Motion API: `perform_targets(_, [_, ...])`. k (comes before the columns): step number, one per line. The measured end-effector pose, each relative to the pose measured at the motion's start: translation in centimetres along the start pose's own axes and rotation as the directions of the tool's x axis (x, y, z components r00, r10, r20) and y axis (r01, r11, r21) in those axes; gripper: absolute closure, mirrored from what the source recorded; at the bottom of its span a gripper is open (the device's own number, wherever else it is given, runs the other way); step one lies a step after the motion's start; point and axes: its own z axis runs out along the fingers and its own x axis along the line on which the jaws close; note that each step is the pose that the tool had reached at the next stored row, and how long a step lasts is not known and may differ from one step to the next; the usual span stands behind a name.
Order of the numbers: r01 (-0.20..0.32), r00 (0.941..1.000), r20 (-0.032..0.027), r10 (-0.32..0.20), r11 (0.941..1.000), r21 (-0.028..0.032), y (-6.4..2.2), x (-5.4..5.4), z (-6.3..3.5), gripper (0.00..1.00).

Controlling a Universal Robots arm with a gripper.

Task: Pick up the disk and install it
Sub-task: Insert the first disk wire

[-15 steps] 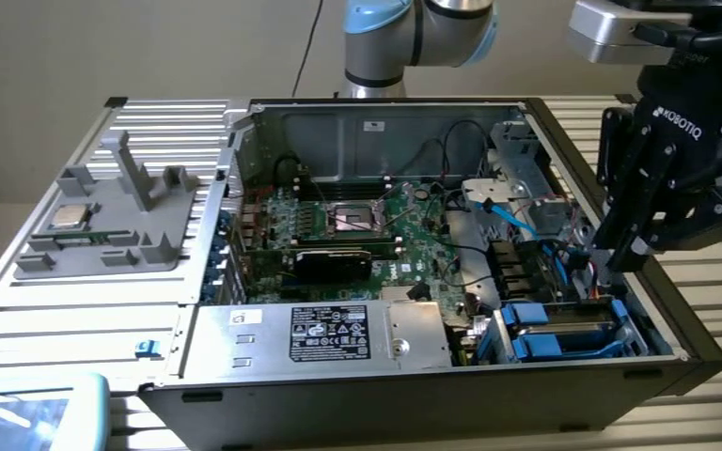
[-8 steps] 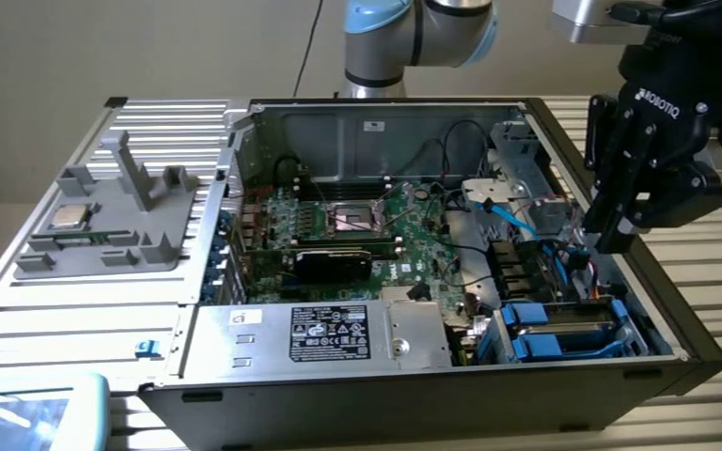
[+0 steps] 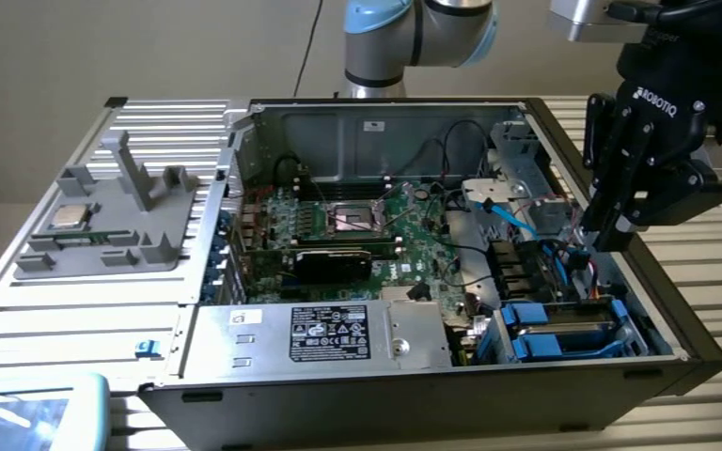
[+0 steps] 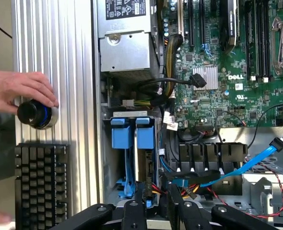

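Claw (image 4: 153, 211) nearest, fingers part-open, empty, above cables by case wall; disk (image 4: 132, 158) bay (image 3: 637, 349) beside; hand (image 4: 17, 88) on knob (image 4: 36, 114).

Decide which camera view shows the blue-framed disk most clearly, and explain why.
The wrist view: it looks straight down onto the disk, standing in its bay, with both blue bracket tabs plain. The exterior view shows the disk at an angle in the case's near corner, on that view's right.

An open computer case (image 3: 662, 310) lies on the tabletop (image 3: 35, 319), with the disk (image 3: 562, 331) seated in its near corner on the exterior view's right, beside the power supply (image 3: 323, 334). The motherboard (image 3: 374, 235) lies behind the supply. A fixture (image 3: 110, 221) stands left of the case, and the pincer (image 3: 612, 230) hangs over the case's right wall.
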Motion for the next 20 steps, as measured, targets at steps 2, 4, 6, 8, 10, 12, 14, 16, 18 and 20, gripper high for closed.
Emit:
perform_targets(2, [0.000,1.0000,-0.0001,0.000,1.0000,-0.0006,0.00,0.0,0.00,0.69])
perform_targets(4, [0.000,1.0000,-0.0001,0.000,1.0000,-0.0011,0.00,0.0,0.00,0.69])
perform_targets(6, [0.000,1.0000,-0.0002,0.000,1.0000,-0.0017,0.00,0.0,0.00,0.69])
perform_targets(8, [0.001,1.0000,-0.0002,-0.001,1.0000,-0.0022,0.00,0.0,0.00,0.69])
perform_targets(10, [0.001,1.0000,-0.0002,-0.001,1.0000,-0.0028,0.00,0.0,0.00,0.69])
perform_targets(12, [0.001,1.0000,-0.0002,-0.001,1.0000,-0.0034,0.00,0.0,0.00,0.69])
perform_targets(14, [0.001,1.0000,-0.0004,-0.001,1.0000,-0.0039,0.00,0.0,-0.01,0.69])
perform_targets(16, [0.001,1.0000,-0.0031,-0.001,1.0000,-0.0046,0.01,-0.2,0.01,0.69])
perform_targets(18, [0.001,0.9999,-0.0100,-0.001,1.0000,-0.0055,0.03,-0.6,0.12,0.69])
perform_targets(20, [0.001,0.9999,-0.0158,-0.002,1.0000,-0.0060,0.08,-1.0,0.23,0.69])
